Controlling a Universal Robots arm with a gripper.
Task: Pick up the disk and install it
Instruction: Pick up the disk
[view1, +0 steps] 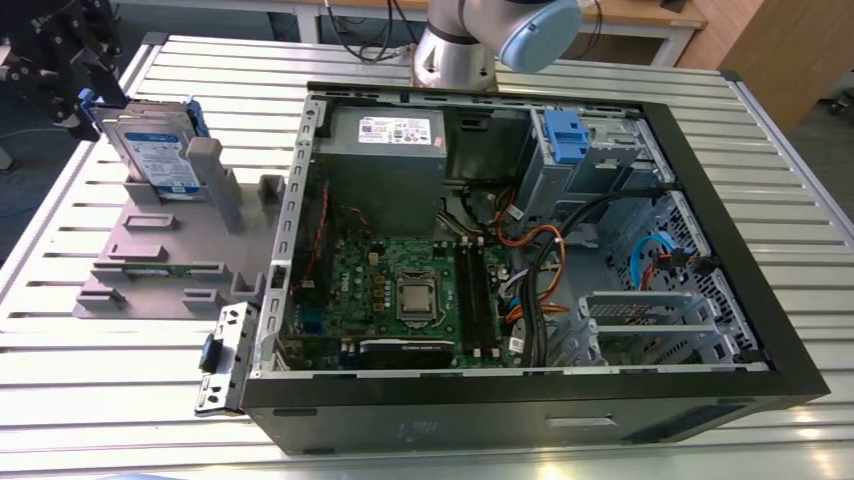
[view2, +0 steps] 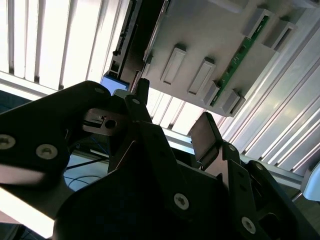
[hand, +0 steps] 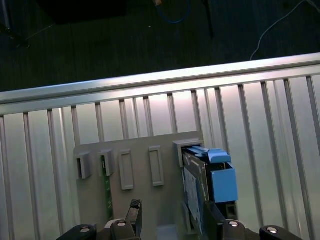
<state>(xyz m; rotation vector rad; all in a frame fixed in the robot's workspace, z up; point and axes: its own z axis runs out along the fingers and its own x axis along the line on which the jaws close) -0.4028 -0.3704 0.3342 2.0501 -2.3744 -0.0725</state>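
Standing upright in a grey plastic slotted holder (view1: 147, 255) on the exterior view's left, the silver-grey hard disk in its bright blue bracket (view1: 150, 152) has not been lifted. The black two-fingered gripper (hand: 172, 212) hovers close by it, fingers spread and holding nothing. By my reckoning, both pickup and fitting into the open black computer case (view1: 747, 290) remain.

The disk (view1: 150, 150) stands in a holder (view1: 147, 255), on the exterior view's left of the case (view1: 534, 405).

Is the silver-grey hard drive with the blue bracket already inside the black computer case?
No, the drive stands in the grey plastic rack beside the case.
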